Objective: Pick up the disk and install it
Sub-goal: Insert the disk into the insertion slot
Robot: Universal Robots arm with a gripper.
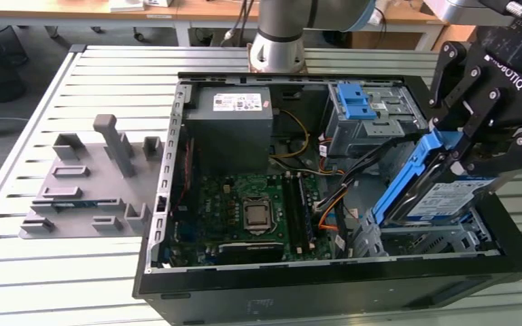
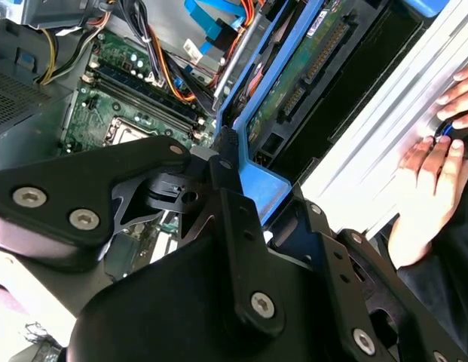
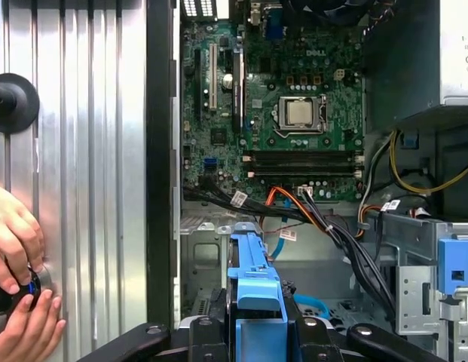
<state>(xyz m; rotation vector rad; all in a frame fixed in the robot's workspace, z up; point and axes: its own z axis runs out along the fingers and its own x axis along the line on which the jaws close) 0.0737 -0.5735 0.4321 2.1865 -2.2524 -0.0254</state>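
Holds the disk (image 1: 442, 193) in the gripper (image 1: 475, 157) at about three o'clock in the exterior view, with the black fingers (image 1: 501, 163) clamped on its blue-framed edges from either side. Carries it on edge and tilted, label side toward the exterior camera, lower end down at about four o'clock of the open computer case (image 1: 334, 288), right at the mouth of the metal drive cage (image 1: 433, 241); cannot tell whether touching the cage or just clear of it. Hangs over a case laid on its side on the slatted metal table (image 1: 25, 122). Inside the case, finds the green motherboard (image 1: 242, 210) toward seven o'clock, the grey metal box with a white sticker (image 1: 234, 119) at about eleven o'clock, and a blue plastic latch piece (image 1: 355, 102) at about one o'clock on a second bay. Passes a bundle of black cables (image 1: 370, 165) just beside the disk, between that bay and the motherboard. Leaves a grey moulded fixture tray (image 1: 79, 190) at nine o'clock on the table, near the case wall but apart from it. Catches, in both wrist views, a person's hands (image 3: 15, 256) resting on the table slats outside the case, fingertips closed round a small dark object with a touch of blue.
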